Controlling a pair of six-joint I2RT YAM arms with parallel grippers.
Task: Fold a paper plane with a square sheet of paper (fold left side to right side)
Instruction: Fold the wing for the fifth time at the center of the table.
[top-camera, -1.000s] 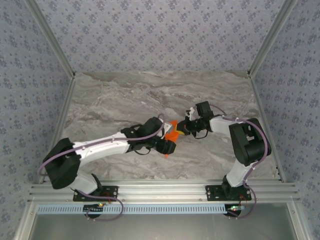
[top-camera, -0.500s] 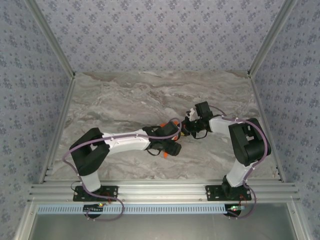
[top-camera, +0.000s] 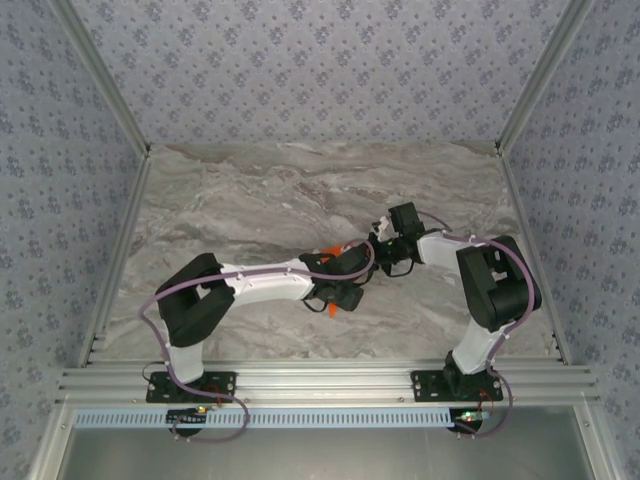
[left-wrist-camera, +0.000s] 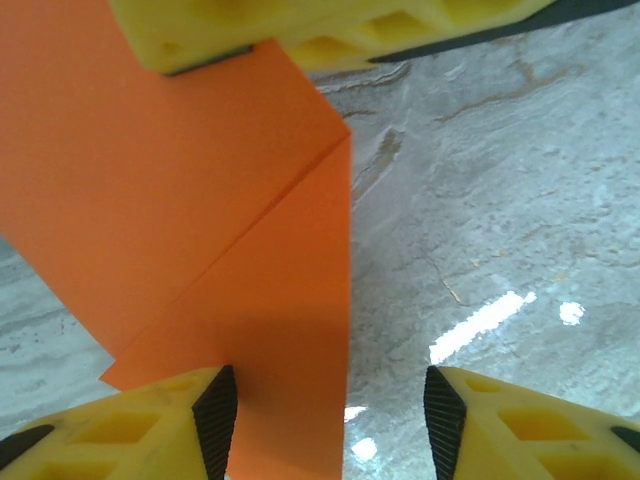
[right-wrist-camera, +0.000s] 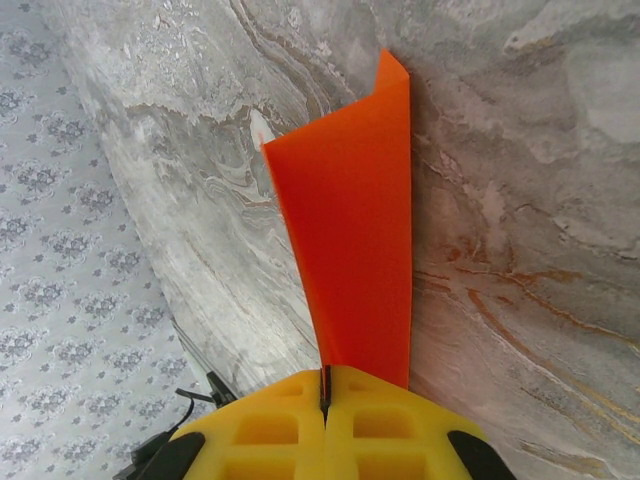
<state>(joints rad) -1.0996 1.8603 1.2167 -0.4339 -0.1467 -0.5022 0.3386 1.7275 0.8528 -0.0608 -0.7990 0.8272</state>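
Left gripper (left-wrist-camera: 330, 410): jaws apart, straddling the near edge of the paper (left-wrist-camera: 180, 190), with one pad over the sheet and the other over bare counter (left-wrist-camera: 520, 200). It appears placed to take or press that edge.

Paper: mid-counter between the arms, partly folded, with a diagonal crease showing.

Right gripper (right-wrist-camera: 325, 392), on the far side: clamped tight on the paper's far edge and holding that flap upright, probably so the fold can be carried across.

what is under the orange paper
The marble table shows at the edges of the orange paper, nothing else poking out. The spot directly beneath is covered by the paper itself. One edge, pinched in the right gripper, stands up off the marble.
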